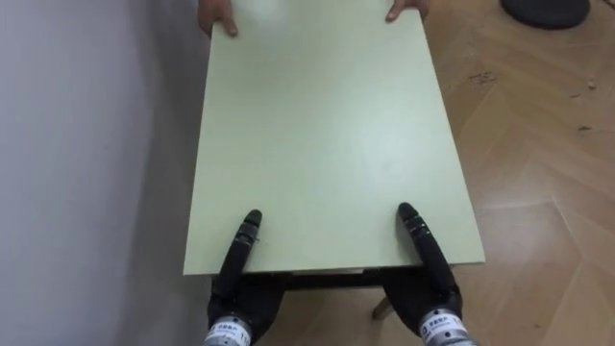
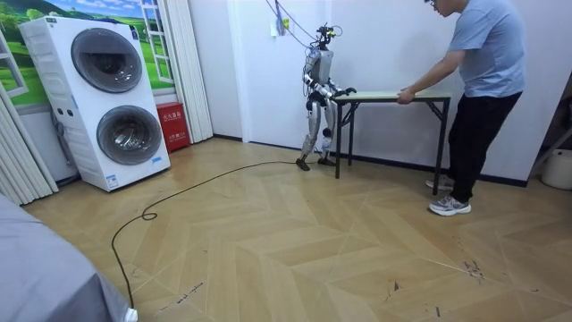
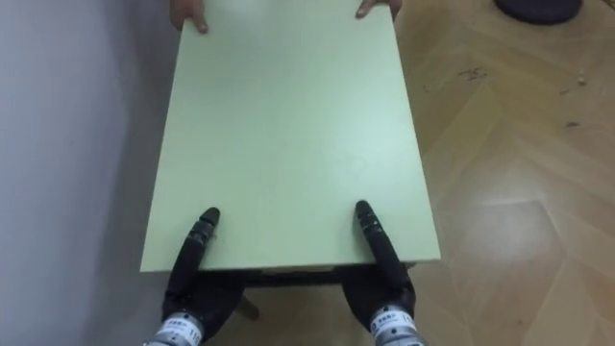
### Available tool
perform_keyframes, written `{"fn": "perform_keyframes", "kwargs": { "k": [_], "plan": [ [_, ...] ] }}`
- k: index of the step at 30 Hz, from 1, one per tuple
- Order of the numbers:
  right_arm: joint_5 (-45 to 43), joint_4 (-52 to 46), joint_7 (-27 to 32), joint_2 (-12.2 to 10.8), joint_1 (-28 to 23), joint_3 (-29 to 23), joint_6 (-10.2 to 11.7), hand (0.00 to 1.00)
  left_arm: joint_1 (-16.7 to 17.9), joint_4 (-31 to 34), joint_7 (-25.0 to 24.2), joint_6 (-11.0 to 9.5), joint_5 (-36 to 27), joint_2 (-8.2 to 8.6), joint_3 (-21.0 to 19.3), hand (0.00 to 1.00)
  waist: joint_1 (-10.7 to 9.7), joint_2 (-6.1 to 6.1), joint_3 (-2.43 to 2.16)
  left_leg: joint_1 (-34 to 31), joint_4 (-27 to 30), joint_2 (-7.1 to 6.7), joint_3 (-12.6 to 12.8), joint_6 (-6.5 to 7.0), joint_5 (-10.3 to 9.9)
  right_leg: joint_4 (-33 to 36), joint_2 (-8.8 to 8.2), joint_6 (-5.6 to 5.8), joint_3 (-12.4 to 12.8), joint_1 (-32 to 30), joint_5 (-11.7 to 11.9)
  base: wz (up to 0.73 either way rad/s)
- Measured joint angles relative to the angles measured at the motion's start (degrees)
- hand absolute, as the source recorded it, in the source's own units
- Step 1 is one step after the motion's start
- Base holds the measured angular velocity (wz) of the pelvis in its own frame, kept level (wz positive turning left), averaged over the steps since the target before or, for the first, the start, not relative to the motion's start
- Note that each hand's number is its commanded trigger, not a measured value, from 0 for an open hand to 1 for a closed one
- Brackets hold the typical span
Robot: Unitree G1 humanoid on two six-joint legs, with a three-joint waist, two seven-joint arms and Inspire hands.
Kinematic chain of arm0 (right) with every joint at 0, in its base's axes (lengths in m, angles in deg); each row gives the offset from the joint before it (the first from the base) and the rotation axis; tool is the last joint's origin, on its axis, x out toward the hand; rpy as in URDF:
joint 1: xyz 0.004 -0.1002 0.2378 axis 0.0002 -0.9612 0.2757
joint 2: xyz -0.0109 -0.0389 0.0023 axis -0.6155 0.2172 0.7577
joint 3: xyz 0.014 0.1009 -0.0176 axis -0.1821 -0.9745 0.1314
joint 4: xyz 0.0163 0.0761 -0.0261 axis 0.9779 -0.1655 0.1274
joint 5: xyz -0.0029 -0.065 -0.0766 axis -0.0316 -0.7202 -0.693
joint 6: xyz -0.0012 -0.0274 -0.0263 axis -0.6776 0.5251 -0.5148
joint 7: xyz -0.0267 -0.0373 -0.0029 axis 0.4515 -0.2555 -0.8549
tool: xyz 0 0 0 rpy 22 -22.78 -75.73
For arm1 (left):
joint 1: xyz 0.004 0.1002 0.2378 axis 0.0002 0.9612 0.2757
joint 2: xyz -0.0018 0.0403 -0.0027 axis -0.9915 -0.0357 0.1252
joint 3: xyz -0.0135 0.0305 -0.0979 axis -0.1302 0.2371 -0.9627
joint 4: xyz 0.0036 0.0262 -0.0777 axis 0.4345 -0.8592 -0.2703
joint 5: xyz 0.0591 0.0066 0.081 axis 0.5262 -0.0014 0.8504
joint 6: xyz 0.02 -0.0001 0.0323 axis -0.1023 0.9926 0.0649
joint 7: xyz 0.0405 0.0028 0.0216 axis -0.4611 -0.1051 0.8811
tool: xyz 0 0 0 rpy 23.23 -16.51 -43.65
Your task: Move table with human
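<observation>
A light green tabletop (image 1: 327, 125) on dark legs stretches away from me, its long left side close to a pale wall. My left hand (image 1: 235, 279) and right hand (image 1: 430, 264) grip its near edge, each with the thumb lying on top and the fingers hidden beneath. At the far edge a person's two hands (image 1: 219, 21) hold the other end. In the room view I stand at one end of the table (image 2: 384, 95) by the white wall, while the person (image 2: 483, 80) leans forward at the other end with both hands on it.
A wall (image 1: 86, 163) runs along the table's left side. Wooden floor (image 1: 538, 173) lies open to the right, with a dark round base (image 1: 546, 10) at the far right. Two stacked washing machines (image 2: 107, 98) and a red box (image 2: 170, 125) stand across the room.
</observation>
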Motion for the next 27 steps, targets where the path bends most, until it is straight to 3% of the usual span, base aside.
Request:
{"fn": "perform_keyframes", "kwargs": {
  "k": [1,3,4,5,13,27],
  "plan": [
    [0.0,-0.1,0.1,-0.1,-0.1,0.1,0.0,1.0,0.0,0.0,0.2,0.0,0.0,0.0,0.0,1.0,-0.3,0.31,0.14,0.0,0.7,-0.16,-1.0,0.16,-0.7,0.3,0.93,-0.58,3.5,-2.6,-1.7,0.4],
    [0.0,-0.2,0.2,-0.1,-0.3,0.2,0.1,1.0,0.0,0.0,0.3,0.0,0.0,-0.26,0.0,1.0,-1.9,0.21,0.07,0.1,0.9,-1.22,-2.3,0.52,-1.0,-5.7,1.76,-0.76,5.6,-4.7,-2.0,0.63],
    [-0.1,-0.4,0.6,-0.2,-0.4,0.2,0.2,1.0,-0.1,0.0,0.6,0.0,0.0,-0.57,-0.2,1.0,-2.9,-0.1,0.0,0.3,1.2,-2.47,-3.4,0.65,-1.1,-10.3,2.11,-0.42,7.1,-5.6,0.7,0.85],
    [-0.2,-0.6,0.9,-0.2,-0.8,0.2,0.3,1.0,-0.1,-0.6,0.9,0.0,0.0,-0.24,0.1,1.0,-4.0,0.07,-0.16,1.0,1.2,-2.88,-3.3,0.67,-1.1,-10.5,2.42,-0.63,7.5,-5.8,2.9,0.7],
    [1.0,-0.8,2.0,0.6,-1.2,0.7,0.3,1.0,-0.1,-0.4,1.9,0.1,0.2,-0.65,0.1,1.0,-1.4,-0.08,-0.25,5.8,-4.5,-1.45,-1.8,-0.17,-0.8,-19.5,4.99,-1.02,9.1,0.5,6.0,-0.08],
    [1.5,0.1,2.3,-0.1,-1.3,0.8,0.1,1.0,0.1,-0.5,2.6,0.2,1.1,-1.11,0.4,1.0,-1.2,-1.03,-0.12,8.6,-7.3,-1.59,-1.9,-0.36,-1.0,-21.2,5.05,-0.87,8.9,3.1,6.1,-0.01]
  ]
}}
